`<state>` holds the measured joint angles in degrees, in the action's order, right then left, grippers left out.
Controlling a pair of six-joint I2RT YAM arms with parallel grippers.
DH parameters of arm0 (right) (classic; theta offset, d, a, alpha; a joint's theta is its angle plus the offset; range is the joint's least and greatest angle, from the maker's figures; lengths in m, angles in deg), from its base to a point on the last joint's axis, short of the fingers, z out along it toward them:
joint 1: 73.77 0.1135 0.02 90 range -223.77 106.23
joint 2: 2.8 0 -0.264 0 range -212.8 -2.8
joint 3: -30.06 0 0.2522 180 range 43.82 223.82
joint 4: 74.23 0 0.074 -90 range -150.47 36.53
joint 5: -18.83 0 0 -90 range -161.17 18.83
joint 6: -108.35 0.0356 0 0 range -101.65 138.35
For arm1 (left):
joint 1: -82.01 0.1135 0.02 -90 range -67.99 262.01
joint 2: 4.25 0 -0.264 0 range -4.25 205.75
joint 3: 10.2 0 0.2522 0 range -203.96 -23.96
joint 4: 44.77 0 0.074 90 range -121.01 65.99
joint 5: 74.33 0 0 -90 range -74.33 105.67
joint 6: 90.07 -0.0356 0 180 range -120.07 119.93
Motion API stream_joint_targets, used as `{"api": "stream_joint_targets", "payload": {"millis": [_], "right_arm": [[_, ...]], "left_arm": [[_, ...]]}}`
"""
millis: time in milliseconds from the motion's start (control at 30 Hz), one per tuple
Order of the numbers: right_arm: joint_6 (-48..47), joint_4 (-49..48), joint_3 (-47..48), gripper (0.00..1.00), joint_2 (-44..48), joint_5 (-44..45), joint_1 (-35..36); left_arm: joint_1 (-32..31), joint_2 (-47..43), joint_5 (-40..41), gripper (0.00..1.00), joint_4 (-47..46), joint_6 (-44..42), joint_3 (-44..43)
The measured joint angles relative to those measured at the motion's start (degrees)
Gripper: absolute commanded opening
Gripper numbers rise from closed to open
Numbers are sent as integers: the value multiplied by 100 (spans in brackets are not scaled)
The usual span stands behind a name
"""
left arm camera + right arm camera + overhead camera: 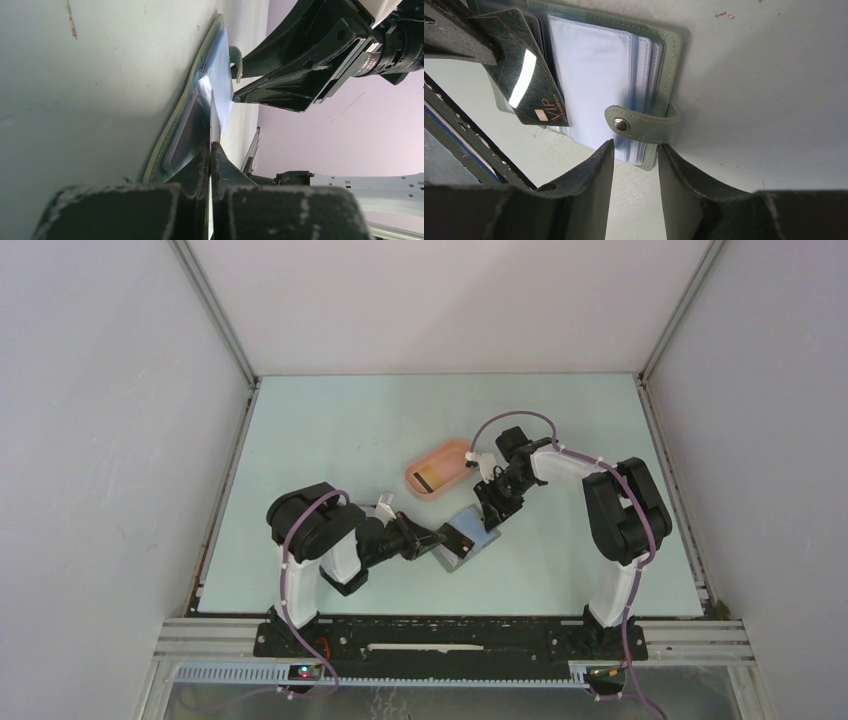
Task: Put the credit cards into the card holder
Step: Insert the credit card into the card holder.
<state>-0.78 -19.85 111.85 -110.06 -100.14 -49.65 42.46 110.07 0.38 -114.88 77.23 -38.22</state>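
The grey-green card holder (pixel 478 542) lies open on the table, its clear sleeves (pixel 591 75) facing up and its snap tab (pixel 640 125) at the edge. My left gripper (pixel 445 538) is shut on a dark credit card marked VIP (pixel 531 75) and holds it slanted over the holder's left half. The left wrist view shows this card edge-on (pixel 215 112) above the holder (pixel 182 137). My right gripper (pixel 635 150) is open, with both fingertips on the same side of the tab. A yellowish-tan card (pixel 428 480) lies in the pink tray (pixel 452 452).
The pink oblong tray stands just behind the holder. My right gripper's fingers (pixel 295 75) show close to the held card in the left wrist view. White walls and metal rails enclose the table on its left, far and right sides.
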Motion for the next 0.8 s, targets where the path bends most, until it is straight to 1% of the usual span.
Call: {"api": "stream_joint_targets", "payload": {"millis": [567, 800], "right_arm": [[2, 2, 0, 46, -2, -4, 37], [2, 2, 0, 46, -2, -4, 46]], "left_arm": [[-70, 138, 68, 0, -4, 260, -122], [-111, 247, 120, 0, -17, 492, -127]]}}
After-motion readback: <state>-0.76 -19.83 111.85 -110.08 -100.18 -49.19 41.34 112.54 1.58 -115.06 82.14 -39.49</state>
